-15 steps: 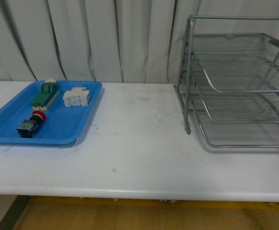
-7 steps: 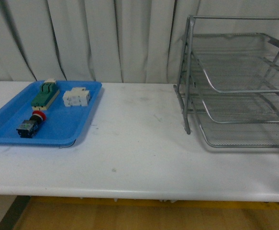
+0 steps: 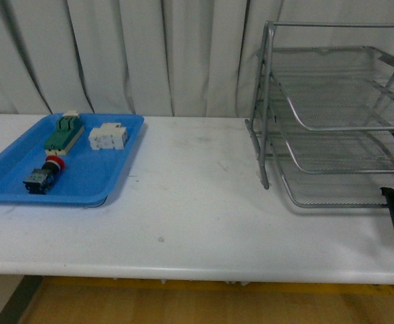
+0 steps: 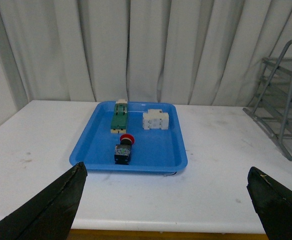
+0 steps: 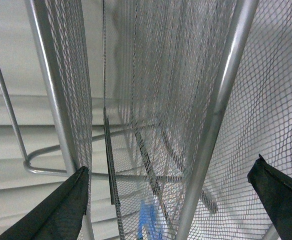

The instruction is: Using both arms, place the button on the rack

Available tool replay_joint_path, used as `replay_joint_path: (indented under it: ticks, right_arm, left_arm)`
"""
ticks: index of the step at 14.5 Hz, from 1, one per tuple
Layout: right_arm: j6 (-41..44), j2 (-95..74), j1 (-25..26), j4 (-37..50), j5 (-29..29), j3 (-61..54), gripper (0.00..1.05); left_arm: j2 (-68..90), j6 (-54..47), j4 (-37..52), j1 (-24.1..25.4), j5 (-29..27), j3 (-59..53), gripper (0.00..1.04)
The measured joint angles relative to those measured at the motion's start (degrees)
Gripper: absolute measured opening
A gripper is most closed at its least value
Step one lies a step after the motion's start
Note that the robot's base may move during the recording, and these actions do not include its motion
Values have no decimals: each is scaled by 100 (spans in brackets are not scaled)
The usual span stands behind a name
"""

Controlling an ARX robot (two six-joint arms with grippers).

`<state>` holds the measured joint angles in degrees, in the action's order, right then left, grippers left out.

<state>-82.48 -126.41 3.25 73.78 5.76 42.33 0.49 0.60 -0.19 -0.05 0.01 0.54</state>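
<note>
A flat blue tray point(image 3: 119, 165) sits on the left of the white counter point(image 3: 197, 209). It holds a green-and-cream block point(image 3: 64, 133) with a white blocky component point(image 3: 109, 137) just beside it. Pale curtains point(image 3: 149, 54) hang behind.

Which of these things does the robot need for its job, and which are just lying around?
Needed: the red-capped button, lying in the blue tray; the silver wire rack, standing on the table.
Just lying about: the green-and-cream block and the white component, both in that tray.
</note>
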Motion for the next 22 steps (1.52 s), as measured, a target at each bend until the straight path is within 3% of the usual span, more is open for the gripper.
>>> replay_joint_path:
  ticks: [1,2,7,8,11,15,20,21,22]
  right_arm:
    - [-48,-57,-66,-55,-2,57,98]
    - [-63,-79,-68,-94,-4,83,92]
    - [-179,-103,179,-334,-17,293,17]
    - [-223,-116,210,-367,-20,293,7]
    - [-350,-149,208,-181,-17,249,4]
    - [-350,398,164,42,2,-1040,4]
    - [-363,658,267,120,92,-1729,4]
    - [-317,669,291,109,131,-1746,12]
    - [-240,695,323,59,138,-1797,26]
  left_arm:
    - [0,0,-2,0,-2,0,98]
    - [0,0,0,0,0,0,98]
    - [0,0,-2,0,0,0,98]
    - [0,0,0,0,0,0,98]
    - [0,0,-2,0,0,0,98]
    - [0,0,0,0,-2,0,98]
    - [0,0,0,0,0,0,98]
    - [0,0,0,0,-2,0,98]
    - [0,0,0,0,0,0,98]
